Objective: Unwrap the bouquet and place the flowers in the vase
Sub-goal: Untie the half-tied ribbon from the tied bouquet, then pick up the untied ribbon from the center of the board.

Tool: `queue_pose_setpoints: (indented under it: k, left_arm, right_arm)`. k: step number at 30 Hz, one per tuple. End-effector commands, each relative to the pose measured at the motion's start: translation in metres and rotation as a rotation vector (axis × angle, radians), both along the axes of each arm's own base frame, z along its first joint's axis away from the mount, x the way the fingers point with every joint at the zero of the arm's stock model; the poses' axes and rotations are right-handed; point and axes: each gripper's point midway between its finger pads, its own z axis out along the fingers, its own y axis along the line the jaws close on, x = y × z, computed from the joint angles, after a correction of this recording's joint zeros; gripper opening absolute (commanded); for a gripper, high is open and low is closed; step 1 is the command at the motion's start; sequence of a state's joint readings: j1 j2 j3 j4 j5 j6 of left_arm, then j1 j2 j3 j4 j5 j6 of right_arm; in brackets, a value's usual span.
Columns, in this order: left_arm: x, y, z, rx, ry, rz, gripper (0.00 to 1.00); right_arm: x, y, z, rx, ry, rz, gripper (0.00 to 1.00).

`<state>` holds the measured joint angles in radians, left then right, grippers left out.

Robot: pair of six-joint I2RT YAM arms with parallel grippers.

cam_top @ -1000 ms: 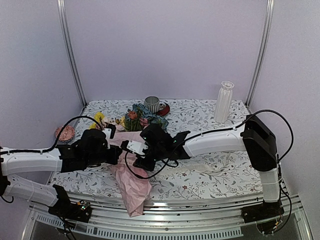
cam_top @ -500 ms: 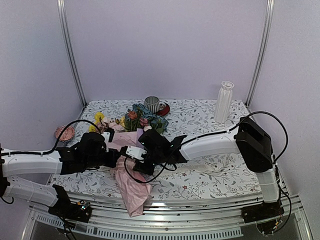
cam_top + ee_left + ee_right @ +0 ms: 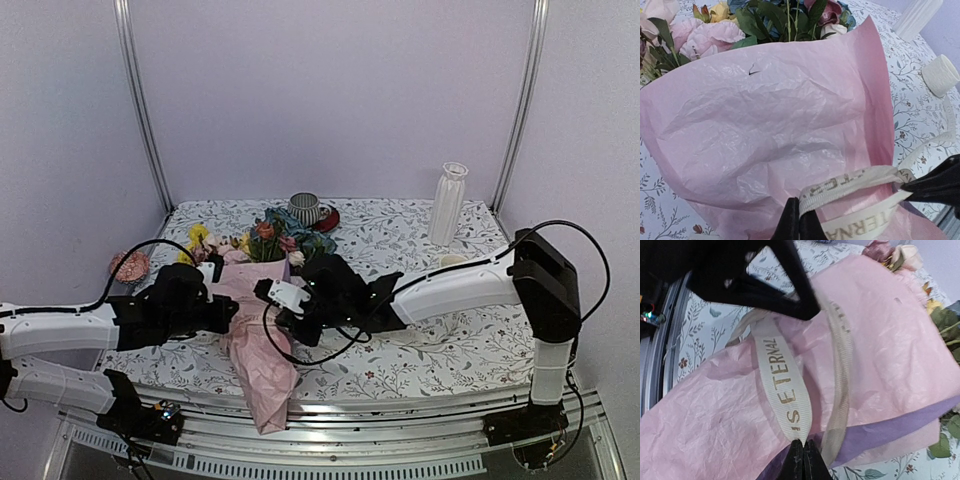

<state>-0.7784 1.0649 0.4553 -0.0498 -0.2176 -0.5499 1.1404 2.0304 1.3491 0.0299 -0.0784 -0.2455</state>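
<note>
– Bouquet (image 3: pixel 255 375): where do we have it?
– We see it lying at the near middle of the flowered table (image 3: pixel 440 350). The tail of its pink tissue paper (image 3: pixel 765 125) droops over the front edge, and the blooms point to the back.
– And our grippers?
– Both meet at its waist. Our left gripper (image 3: pixel 799 222) is pinched together on the beige ribbon (image 3: pixel 850 184) where it loops round the paper. Our right gripper (image 3: pixel 802 456) has its tips pressed together on the printed band of that same ribbon, opposite the left.
– Is the ribbon off?
– No, we see it looped round the paper.
– Farther back?
– A small pink dish (image 3: pixel 128 266) sits at the left edge. The flowers (image 3: pixel 272 240) fan out of the paper's mouth: pink, yellow and blue heads with green leaves. Just behind them stands a striped cup (image 3: pixel 304 208) on a red saucer (image 3: pixel 328 219). The white ribbed vase (image 3: pixel 448 203) stands upright at the far right corner, well apart from the bundle.
</note>
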Motion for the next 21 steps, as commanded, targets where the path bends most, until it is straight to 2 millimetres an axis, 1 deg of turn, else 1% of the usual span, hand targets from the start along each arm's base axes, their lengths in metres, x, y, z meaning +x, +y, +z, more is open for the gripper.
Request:
queue_pose_setpoints:
  k: [1,2,6,9,10,13,17,19,21]
  left_arm:
    - [0.0,0.007,0.002,-0.006,-0.003,0.019,0.0]
    - [0.0,0.008,0.002,-0.003,-0.003,0.022,0.0]
    - [-0.002,0.014,0.001,0.011,0.0,0.038,0.0]
    - [-0.005,0.019,0.0,0.014,-0.001,0.047,0.0]
    - [-0.005,0.02,0.001,0.011,-0.003,0.049,0.0]
    - [-0.008,0.024,0.001,0.004,-0.007,0.055,0.0]
    - [-0.009,0.026,0.003,-0.002,-0.012,0.058,0.0]
    - [-0.01,0.027,0.002,0.001,-0.011,0.059,0.0]
    - [-0.01,0.027,0.002,0.005,-0.01,0.059,0.0]
  right_arm:
    - [0.012,-0.01,0.082,0.232,-0.087,-0.135,0.03]
    - [0.015,-0.017,0.086,0.253,-0.09,-0.17,0.03]
    - [0.027,-0.052,0.093,0.305,-0.108,-0.338,0.02]
    - [0.036,-0.085,0.082,0.321,-0.084,-0.504,0.02]
    - [0.039,-0.097,0.076,0.329,-0.059,-0.572,0.02]
    - [0.04,-0.133,0.051,0.33,-0.002,-0.728,0.02]
    - [0.039,-0.183,0.012,0.341,0.122,-0.957,0.03]
    - [0.037,-0.203,-0.006,0.313,0.159,-1.035,0.02]
    - [0.035,-0.218,-0.019,0.289,0.187,-1.107,0.03]
